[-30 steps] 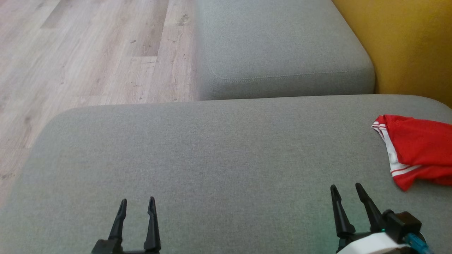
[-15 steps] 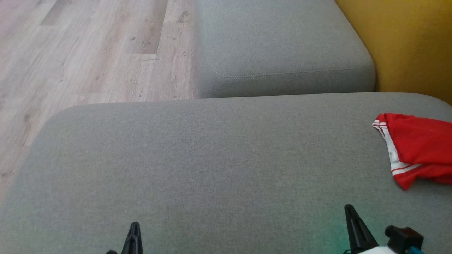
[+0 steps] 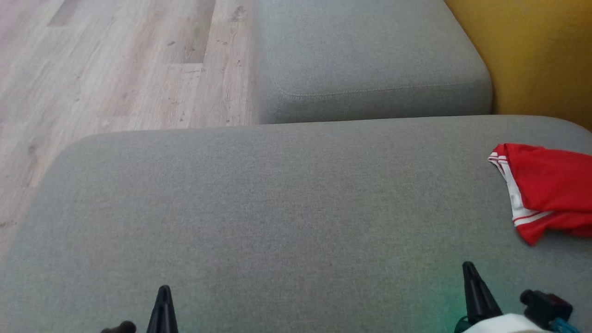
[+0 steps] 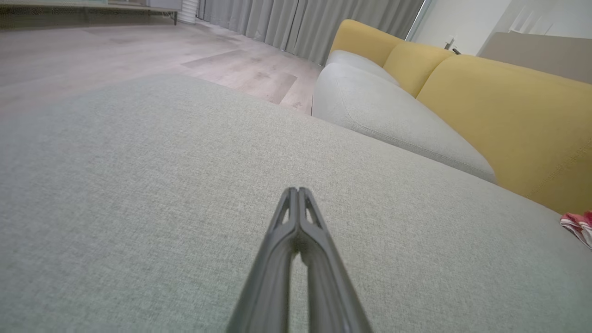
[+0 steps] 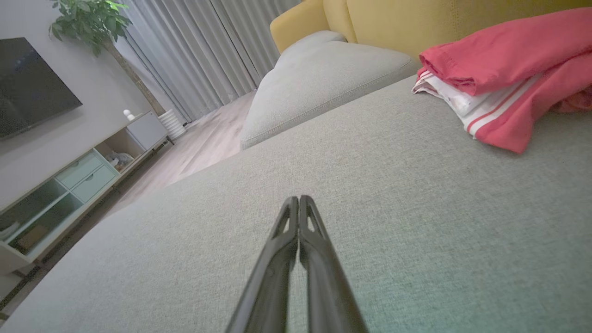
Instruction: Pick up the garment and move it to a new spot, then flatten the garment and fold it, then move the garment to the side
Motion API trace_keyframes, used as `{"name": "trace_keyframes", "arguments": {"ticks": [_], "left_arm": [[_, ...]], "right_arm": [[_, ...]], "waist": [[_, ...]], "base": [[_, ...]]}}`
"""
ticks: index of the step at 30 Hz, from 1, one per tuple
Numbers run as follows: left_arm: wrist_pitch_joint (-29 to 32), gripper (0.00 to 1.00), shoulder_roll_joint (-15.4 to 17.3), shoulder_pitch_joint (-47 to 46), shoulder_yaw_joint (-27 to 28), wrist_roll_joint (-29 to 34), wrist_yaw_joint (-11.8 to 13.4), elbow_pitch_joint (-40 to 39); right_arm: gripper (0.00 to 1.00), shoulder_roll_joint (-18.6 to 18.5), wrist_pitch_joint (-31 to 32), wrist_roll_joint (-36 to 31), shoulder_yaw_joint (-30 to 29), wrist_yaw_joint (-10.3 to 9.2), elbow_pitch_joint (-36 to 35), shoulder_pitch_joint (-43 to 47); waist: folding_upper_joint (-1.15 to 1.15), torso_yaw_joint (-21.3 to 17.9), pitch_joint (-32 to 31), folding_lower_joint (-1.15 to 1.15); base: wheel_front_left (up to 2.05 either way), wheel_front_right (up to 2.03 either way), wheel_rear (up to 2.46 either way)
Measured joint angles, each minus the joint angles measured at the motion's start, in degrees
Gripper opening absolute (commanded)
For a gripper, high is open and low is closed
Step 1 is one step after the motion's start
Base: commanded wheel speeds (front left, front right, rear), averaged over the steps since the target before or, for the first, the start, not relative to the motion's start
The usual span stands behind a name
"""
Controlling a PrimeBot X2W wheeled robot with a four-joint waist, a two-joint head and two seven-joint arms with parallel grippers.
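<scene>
The red garment (image 3: 550, 189) lies on the right end of the grey seat cushion (image 3: 277, 199), ahead of the right gripper (image 3: 469, 268) and off to its right, near but not touching; the left gripper (image 3: 163, 289) sits at the opposite lower corner of the head view, well apart from the cloth. Both grippers are clenched on nothing, each pair of dark fingers pressed together tip to tip above the bare fabric, as the wrist views show plainly.

The garment is bunched in loose layers; its white-trimmed, red-striped edge faces left, toward the middle of the cushion, and slants from the far side down to the near side; a red corner points toward the robot; the body of the cloth runs off the right border of the head view, so its long axis cannot be told.

The cushion is a broad, flat, grey woven surface; a second grey cushion (image 3: 370, 55) adjoins it farther on; a yellow backrest (image 3: 532, 55) rises along the right. Pale wooden floor (image 3: 115, 69) spreads to the left; the right wrist view takes in grey curtains (image 5: 208, 60), a leafy plant (image 5: 92, 18), a dark screen (image 5: 32, 88) on the wall and a low cabinet (image 5: 69, 175) beneath it.
</scene>
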Motion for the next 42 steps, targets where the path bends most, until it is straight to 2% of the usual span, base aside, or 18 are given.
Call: {"name": "trace_keyframes", "arguments": {"ticks": [42], "left_arm": [[7.01,0.00,-0.04,-4.93,5.60,-27.62,-4.39,-0.69]], "right_arm": [[0.00,0.59,7.08,26.85,-5.30,0.00,-1.96,-4.50]], "waist": [[0.00,-1.10,3.19,0.00]], "base": [[0.00,0.00,0.00]]}}
